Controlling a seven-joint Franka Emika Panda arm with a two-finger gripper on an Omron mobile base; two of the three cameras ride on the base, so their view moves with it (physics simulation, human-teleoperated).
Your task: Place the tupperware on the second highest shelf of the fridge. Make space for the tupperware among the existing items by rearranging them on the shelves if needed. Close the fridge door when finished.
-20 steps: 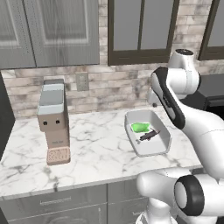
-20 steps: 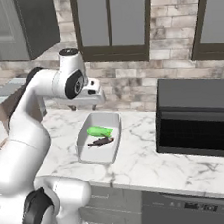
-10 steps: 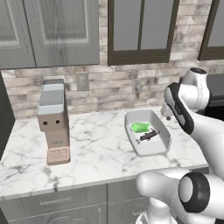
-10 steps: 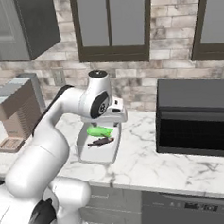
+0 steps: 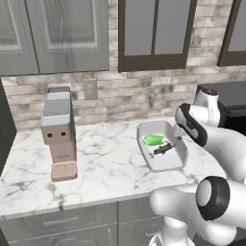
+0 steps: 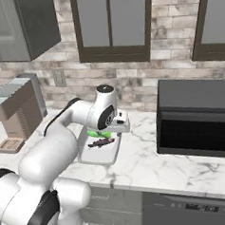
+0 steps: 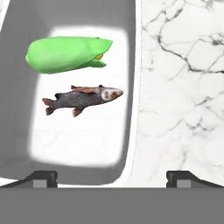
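The tupperware [image 5: 164,166] is an open white tub on the marble counter, also seen in the right base view [image 6: 96,156]. In it lie a green pod [image 7: 65,54] and a small dark fish [image 7: 81,98]. My gripper [image 7: 113,177] hangs open just above the tub's near right rim [image 7: 132,87], one fingertip over the tub and the other over bare counter. It holds nothing. From the right base view the gripper [image 6: 119,128] sits at the tub's far right corner. The fridge, its door and its shelves are out of view.
A beige coffee machine [image 5: 58,134] stands at the counter's left. A black microwave [image 6: 196,118] stands to the right of the tub. Wall cabinets hang above a brick backsplash. Bare marble counter [image 7: 183,87] lies right of the tub.
The arm has swung right and down, bringing the hand low over the tupperware. The jaws stayed open and the tub has not moved.
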